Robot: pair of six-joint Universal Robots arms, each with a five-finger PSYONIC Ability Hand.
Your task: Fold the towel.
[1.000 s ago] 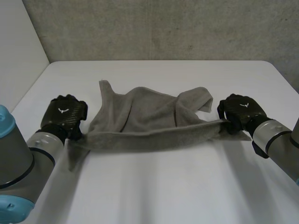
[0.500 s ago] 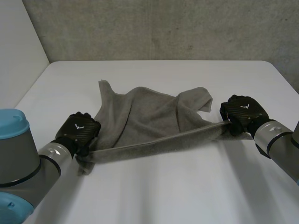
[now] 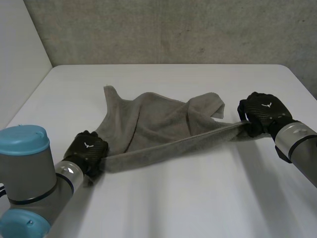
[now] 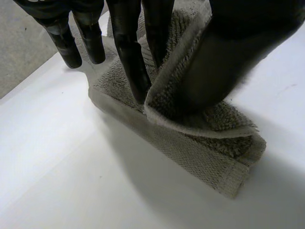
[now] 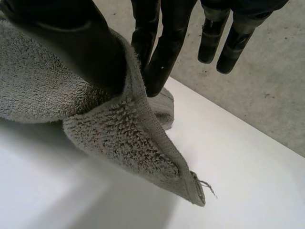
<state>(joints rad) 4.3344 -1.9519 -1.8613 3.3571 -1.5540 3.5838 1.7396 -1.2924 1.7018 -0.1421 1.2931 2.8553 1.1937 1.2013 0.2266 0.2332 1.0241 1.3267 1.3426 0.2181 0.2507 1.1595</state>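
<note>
Left hand (image 3: 88,149) drew back over white table (image 3: 198,198) by grey wall (image 3: 173,29); it and right hand (image 3: 262,111) pinch towel (image 3: 153,124).

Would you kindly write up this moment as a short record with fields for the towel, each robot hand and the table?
towel: grey terry, rumpled; near edge stretched taut between both hands
left robot hand: shut, pinching the towel's near-left corner
right robot hand: shut, pinching the near-right corner
table: white; the towel's far part lies on it
</note>
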